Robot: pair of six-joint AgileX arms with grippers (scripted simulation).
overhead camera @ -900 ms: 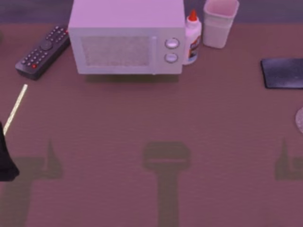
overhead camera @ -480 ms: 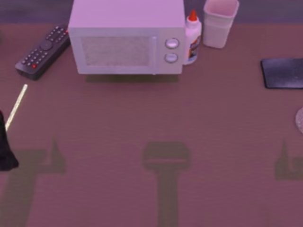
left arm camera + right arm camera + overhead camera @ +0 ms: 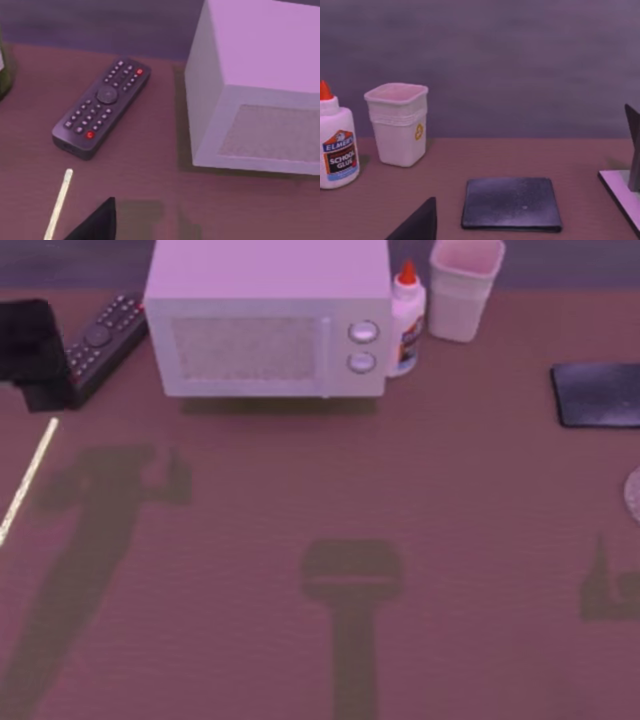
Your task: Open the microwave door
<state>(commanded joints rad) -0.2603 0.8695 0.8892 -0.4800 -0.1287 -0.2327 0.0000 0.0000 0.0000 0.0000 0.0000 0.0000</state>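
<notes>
The white microwave (image 3: 268,315) stands at the back centre of the table. Its door (image 3: 245,350), with the speckled grey mesh window, is flush with the front, and two silver knobs (image 3: 362,347) sit to its right. My left gripper (image 3: 38,358) hovers at the far left, over the near end of the black remote (image 3: 105,340) and left of the microwave. One of its fingertips (image 3: 100,225) shows in the left wrist view with nothing against it; the gripper is open and empty. My right gripper (image 3: 470,235) is outside the top view, open, facing the back right corner.
A glue bottle (image 3: 406,315) and a white cup (image 3: 465,285) stand right of the microwave. A black pad (image 3: 598,395) lies at the right edge, with a pale base (image 3: 619,182) carrying a dark upright beside it. A thin pale stick (image 3: 28,480) lies at the left.
My left arm has risen from the lower left edge to the back left beside the remote. Its shadow has moved up and rightward. The microwave door has not moved.
</notes>
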